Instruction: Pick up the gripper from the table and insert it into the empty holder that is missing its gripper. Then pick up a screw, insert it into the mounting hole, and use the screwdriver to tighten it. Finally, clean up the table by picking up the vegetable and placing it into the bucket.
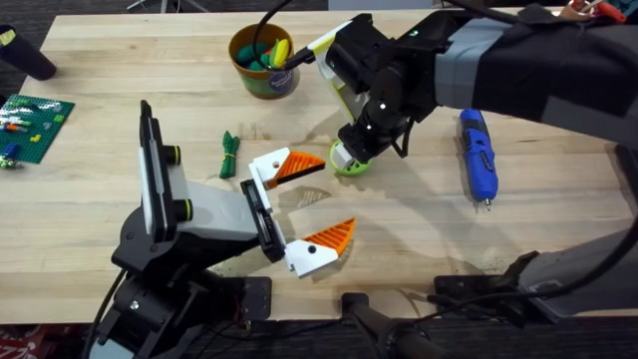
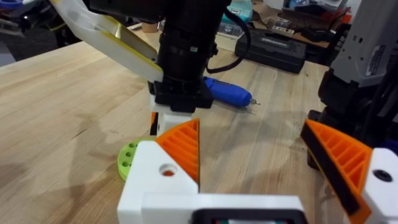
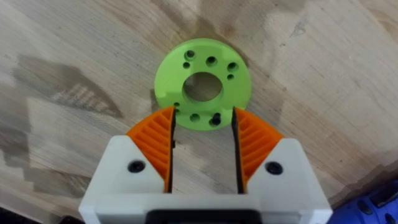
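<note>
1. The right gripper (image 3: pixel 203 134) points straight down over the lime-green disc (image 3: pixel 203 85), its orange pads (image 3: pixel 158 144) parted to less than the disc's width and flanking its near edge, clamping nothing.
2. The left gripper (image 1: pixel 311 204) hovers wide open and empty nearby.
3. Judged stage: cleanup not begun. The vegetable (image 1: pixel 230 154) lies on the table (image 1: pixel 120 90) below the bucket (image 1: pixel 261 60); the screwdriver (image 1: pixel 478 154) rests off to the right.
4. Next move calls for reaching down to the disc.

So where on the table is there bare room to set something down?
Free: table between the brick baseplate and bucket; also the near strip below the screwdriver. Crowded: the middle, where the vegetable, left gripper, green disc and right gripper cluster.
</note>
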Available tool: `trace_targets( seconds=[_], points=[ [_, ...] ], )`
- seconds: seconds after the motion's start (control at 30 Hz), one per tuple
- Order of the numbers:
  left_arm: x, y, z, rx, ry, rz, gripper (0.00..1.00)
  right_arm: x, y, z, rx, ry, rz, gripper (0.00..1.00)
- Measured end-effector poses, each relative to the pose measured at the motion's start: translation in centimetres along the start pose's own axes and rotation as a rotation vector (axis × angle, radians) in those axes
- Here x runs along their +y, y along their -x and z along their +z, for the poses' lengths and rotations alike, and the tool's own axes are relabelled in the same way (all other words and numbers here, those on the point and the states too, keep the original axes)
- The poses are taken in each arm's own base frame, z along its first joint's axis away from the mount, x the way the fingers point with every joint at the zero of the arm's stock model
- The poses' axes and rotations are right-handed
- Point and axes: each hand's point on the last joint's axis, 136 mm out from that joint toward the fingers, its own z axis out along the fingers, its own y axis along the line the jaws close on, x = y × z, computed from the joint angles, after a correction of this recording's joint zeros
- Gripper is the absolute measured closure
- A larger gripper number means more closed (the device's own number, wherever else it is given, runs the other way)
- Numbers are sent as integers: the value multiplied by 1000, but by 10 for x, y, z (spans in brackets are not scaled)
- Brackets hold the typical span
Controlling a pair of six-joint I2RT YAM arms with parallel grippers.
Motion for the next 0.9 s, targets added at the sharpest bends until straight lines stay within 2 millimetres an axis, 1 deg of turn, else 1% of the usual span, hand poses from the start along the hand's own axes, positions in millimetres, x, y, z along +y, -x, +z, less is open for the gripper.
trace_targets(
  seconds=[0.33, 0.6, 0.9],
  points=[
    [0, 0, 0, -1, 0, -3, 11, -6, -2, 0, 9, -3, 17, 516],
    [0, 0, 0, -1, 0, -2, 11, -9, -17, -9, 54, -7, 16, 516],
    [0, 0, 0, -1, 0, -3, 11, -9, -16, -10, 47, -6, 4, 516]
  ],
)
